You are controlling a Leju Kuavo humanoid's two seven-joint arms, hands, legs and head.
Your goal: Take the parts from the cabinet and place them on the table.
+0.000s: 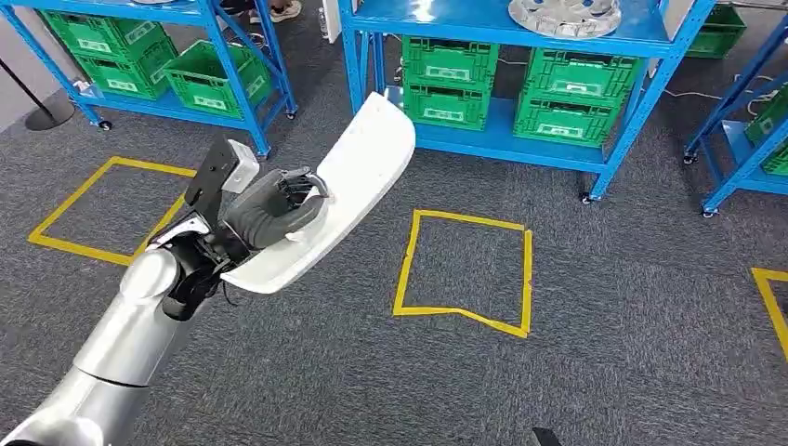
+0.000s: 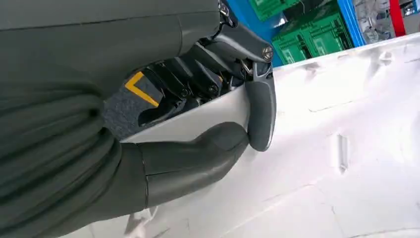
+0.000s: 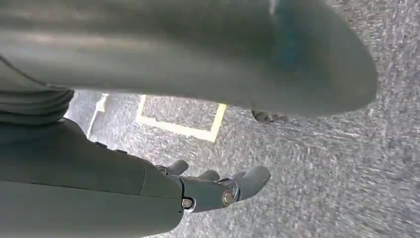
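Above the grey carpet, the left hand (image 1: 275,210) clamps thumb and fingers over one edge of the white part (image 1: 358,177), holding it raised, likely for carrying to the table. Right hand (image 3: 218,191) hangs empty, fingers loosely spread.

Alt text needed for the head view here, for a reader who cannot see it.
The robot's left hand holds a long white curved part above grey carpet marked with yellow tape squares. Behind stand blue shelving racks with green crates.
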